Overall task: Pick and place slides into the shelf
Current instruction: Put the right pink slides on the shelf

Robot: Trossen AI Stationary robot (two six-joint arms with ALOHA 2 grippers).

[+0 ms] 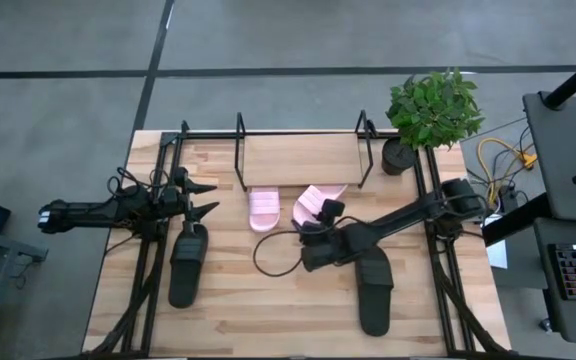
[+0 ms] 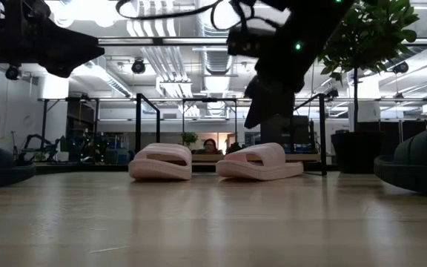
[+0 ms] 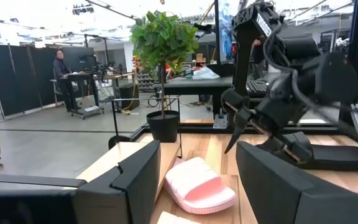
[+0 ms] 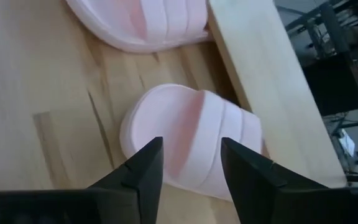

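Two pink slides lie sole-down in front of the shelf (image 1: 298, 155): a left one (image 1: 264, 210) and a right one (image 1: 318, 200) against the shelf's wooden board (image 4: 260, 81). One black slide (image 1: 188, 262) lies at the table's left and another (image 1: 373, 290) at its right. My right gripper (image 1: 320, 214) is open and hangs above the right pink slide (image 4: 185, 140), clear of it in the low view (image 2: 262, 111). My left gripper (image 1: 204, 198) is open and level, left of the pink slides, with one (image 3: 197, 186) showing between its fingers.
A potted plant (image 1: 433, 110) stands at the table's far right corner beside the shelf. Black arm frames run along both table sides (image 1: 153, 260). A looped cable (image 1: 273, 255) hangs from the right arm. A person (image 3: 61, 65) stands far off in the room.
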